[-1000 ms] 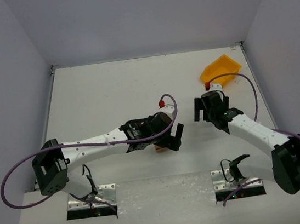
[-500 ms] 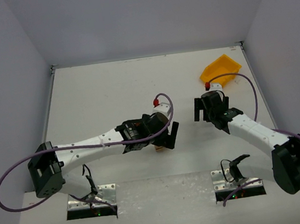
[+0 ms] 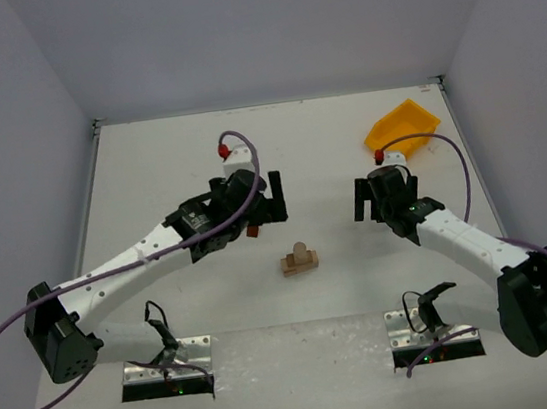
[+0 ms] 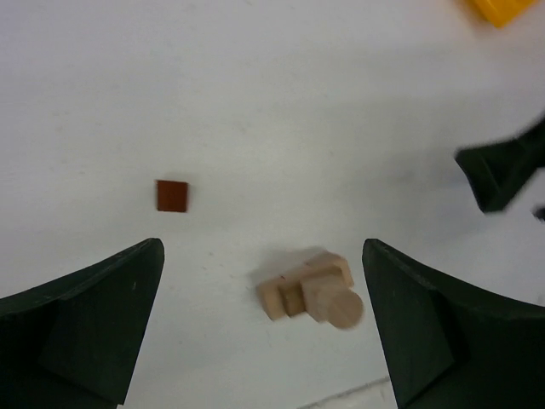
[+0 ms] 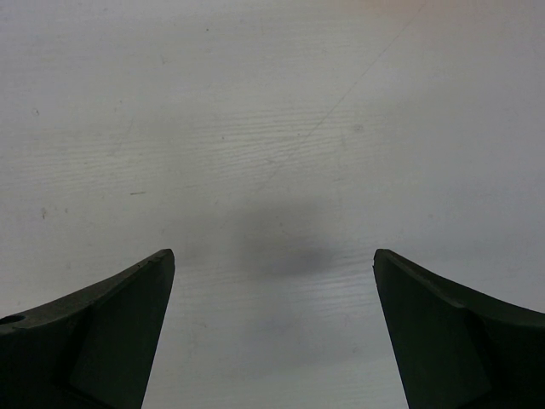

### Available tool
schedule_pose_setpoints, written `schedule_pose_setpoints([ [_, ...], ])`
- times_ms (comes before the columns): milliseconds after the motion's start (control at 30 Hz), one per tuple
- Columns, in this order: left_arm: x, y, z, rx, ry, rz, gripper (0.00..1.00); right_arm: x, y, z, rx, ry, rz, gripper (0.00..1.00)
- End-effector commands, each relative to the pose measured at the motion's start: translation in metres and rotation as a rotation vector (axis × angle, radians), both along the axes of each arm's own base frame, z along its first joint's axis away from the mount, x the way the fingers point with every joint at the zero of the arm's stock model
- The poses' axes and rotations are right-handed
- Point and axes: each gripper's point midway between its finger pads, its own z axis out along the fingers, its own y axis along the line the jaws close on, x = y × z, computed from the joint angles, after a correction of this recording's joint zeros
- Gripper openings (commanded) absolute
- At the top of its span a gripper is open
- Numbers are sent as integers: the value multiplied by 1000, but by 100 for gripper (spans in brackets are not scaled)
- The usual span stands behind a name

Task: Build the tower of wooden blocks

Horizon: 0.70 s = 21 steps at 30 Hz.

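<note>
Block tower [image 3: 300,258] standing, reddish block [image 4: 172,195] apart

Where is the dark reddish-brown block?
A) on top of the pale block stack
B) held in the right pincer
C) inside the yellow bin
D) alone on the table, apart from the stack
D: the left wrist view shows the dark reddish-brown block lying alone on the white table, apart from the pale block stack.
</note>
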Motion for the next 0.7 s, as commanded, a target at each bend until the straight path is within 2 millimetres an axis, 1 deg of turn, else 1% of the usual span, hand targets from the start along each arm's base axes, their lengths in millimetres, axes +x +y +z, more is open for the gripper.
schedule_pose_setpoints([
  [0,37,36,-23,1,29,157,100,12,2,19,12,-63,-9,99],
  [67,52,46,-54,54,94,201,100,12,2,19,13,-58,-7,99],
  [133,62,53,-72,81,129,232,100,12,2,18,11,-56,-7,99],
  [167,66,51,-80,85,143,224,100,12,2,18,11,-56,-6,99],
  [233,75,43,-96,81,174,176,98,12,2,17,9,-55,-8,99],
  [300,77,37,-113,96,213,146,97,12,1,17,4,-51,-8,99],
  [367,78,37,-126,126,235,144,96,12,1,16,2,-50,-9,99],
  [433,78,38,-145,163,271,136,92,12,0,16,-3,-51,-14,99],
  [600,78,30,-172,180,323,92,87,13,0,16,-2,-51,-14,99],
  [667,79,28,-176,181,332,84,83,13,-1,16,-3,-50,-15,99],
])
